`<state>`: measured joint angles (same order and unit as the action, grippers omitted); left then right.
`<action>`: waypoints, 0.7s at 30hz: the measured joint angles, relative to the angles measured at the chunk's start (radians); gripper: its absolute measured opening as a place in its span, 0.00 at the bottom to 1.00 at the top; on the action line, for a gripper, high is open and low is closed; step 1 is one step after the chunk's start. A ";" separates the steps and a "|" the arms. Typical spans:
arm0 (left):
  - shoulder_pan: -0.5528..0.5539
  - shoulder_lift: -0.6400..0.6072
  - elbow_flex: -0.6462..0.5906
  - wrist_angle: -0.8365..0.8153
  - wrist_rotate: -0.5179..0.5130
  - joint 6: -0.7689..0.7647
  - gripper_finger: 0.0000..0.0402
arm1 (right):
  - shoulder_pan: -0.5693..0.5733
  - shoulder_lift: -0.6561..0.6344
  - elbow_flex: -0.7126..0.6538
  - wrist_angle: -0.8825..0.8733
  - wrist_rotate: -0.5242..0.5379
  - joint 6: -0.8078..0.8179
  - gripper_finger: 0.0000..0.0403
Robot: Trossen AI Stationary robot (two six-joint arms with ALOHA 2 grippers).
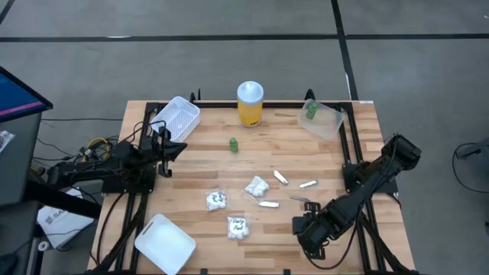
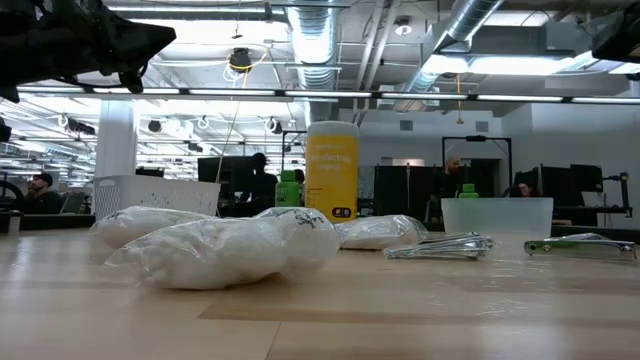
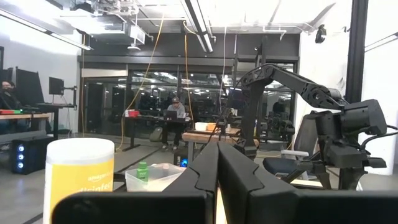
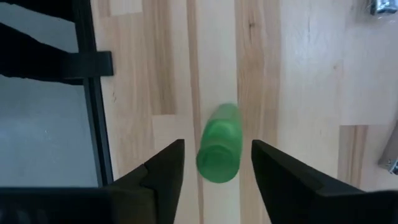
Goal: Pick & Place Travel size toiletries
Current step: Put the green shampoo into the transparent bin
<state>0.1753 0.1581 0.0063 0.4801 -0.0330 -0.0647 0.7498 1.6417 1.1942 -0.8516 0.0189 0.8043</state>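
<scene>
I have the right gripper (image 4: 214,165) open astride a green piece (image 4: 219,144), lower centre; closing comes next.

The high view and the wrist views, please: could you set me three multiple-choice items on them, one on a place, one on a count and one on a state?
1. Where is the small green plastic bottle in the right wrist view?
A in a clear tub
B standing on the wooden table between the right tool's fingers
C on a white tray

2. How many white packets with dark print lie on the table?
A two
B five
C three

3. How do the left tool's fingers stand?
A shut together
B wide open
C clamped on a tube

Answers:
1 B: wood grain surrounds it, with a dark finger on each side.
2 C: the high view shows three.
3 A: the left wrist view shows them pressed together.
</scene>
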 joint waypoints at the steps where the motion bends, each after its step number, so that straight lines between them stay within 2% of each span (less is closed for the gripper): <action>1: 0.000 0.000 0.000 0.000 0.000 0.000 0.00 | 0.000 0.000 0.000 -0.001 0.000 -0.001 0.42; 7: 0.000 0.000 0.000 0.000 0.000 0.000 0.00 | 0.001 0.000 0.000 -0.003 0.000 -0.002 0.33; 21: 0.000 0.000 0.000 0.000 0.000 0.000 0.00 | -0.010 -0.008 -0.035 0.027 -0.026 -0.007 0.21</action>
<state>0.1749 0.1581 0.0063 0.4801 -0.0330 -0.0647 0.7394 1.6336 1.1588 -0.8247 -0.0072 0.7971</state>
